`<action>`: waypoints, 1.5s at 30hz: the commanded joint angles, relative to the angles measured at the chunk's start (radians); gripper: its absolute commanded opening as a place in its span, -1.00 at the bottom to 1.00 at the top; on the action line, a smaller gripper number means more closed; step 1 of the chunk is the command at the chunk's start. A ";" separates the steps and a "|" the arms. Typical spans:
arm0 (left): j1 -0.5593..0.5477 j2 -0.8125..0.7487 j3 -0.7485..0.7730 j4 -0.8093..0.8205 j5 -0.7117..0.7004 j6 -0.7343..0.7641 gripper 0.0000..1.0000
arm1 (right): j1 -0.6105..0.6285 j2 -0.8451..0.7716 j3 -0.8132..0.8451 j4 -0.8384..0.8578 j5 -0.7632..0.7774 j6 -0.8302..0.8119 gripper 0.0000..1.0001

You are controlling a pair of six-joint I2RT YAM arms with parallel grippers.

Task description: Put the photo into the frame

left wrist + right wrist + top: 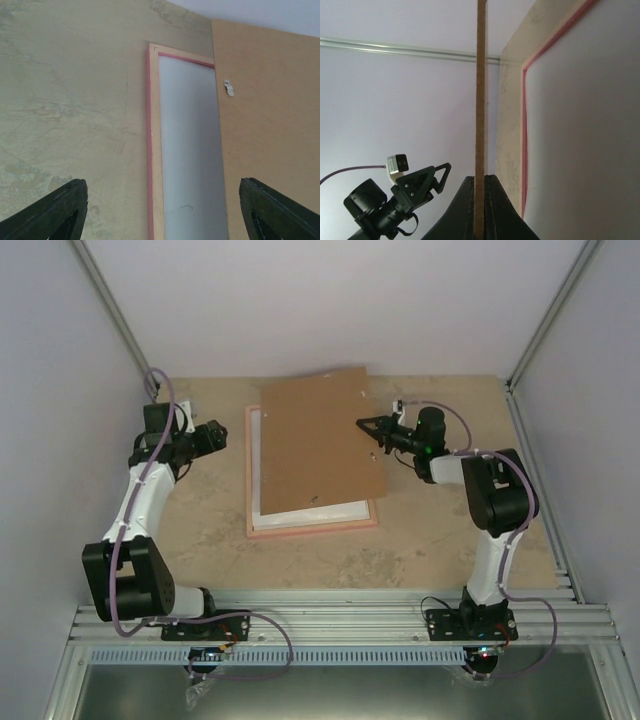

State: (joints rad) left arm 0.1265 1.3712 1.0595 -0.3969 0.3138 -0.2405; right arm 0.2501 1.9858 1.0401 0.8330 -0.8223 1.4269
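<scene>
We see the thin pink rectangular frame (315, 530) lying flat on the mottled tan bench (200, 540), with the rectangular paper photo (310, 512) inside it, white side up. Beside the frame, our left gripper's (218, 437) jaws gape wide and hold nothing. Our right gripper's (366, 426) jaws pinch the edge of the plain brown cardboard sheet (320, 445), which sits askew over both.

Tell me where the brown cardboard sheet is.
In the top view the cardboard sheet sits mid-table, slanting over the right part of the pink frame, its right edge pinched in the shut jaws of the right gripper.
</scene>
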 commanded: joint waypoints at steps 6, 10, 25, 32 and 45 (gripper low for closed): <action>0.002 0.025 -0.017 0.051 0.009 -0.016 0.70 | 0.074 0.059 0.016 0.070 0.092 0.012 -0.99; 0.003 0.023 -0.021 0.053 0.013 -0.013 0.70 | 0.090 0.095 0.003 0.089 0.100 -0.006 -0.99; 0.004 0.015 -0.032 0.051 0.005 -0.002 0.70 | 0.092 0.213 0.017 0.148 0.090 -0.065 -0.99; 0.003 0.022 -0.028 0.050 0.006 -0.003 0.71 | 0.101 0.228 0.061 0.110 0.091 -0.094 -0.99; 0.003 0.035 -0.025 0.050 0.006 -0.003 0.71 | 0.121 0.221 0.119 -0.124 0.109 -0.233 -0.12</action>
State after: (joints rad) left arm 0.1265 1.3975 1.0374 -0.3664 0.3130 -0.2436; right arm 0.3534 2.2192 1.1271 0.8017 -0.7273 1.2816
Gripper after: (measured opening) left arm 0.854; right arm 0.257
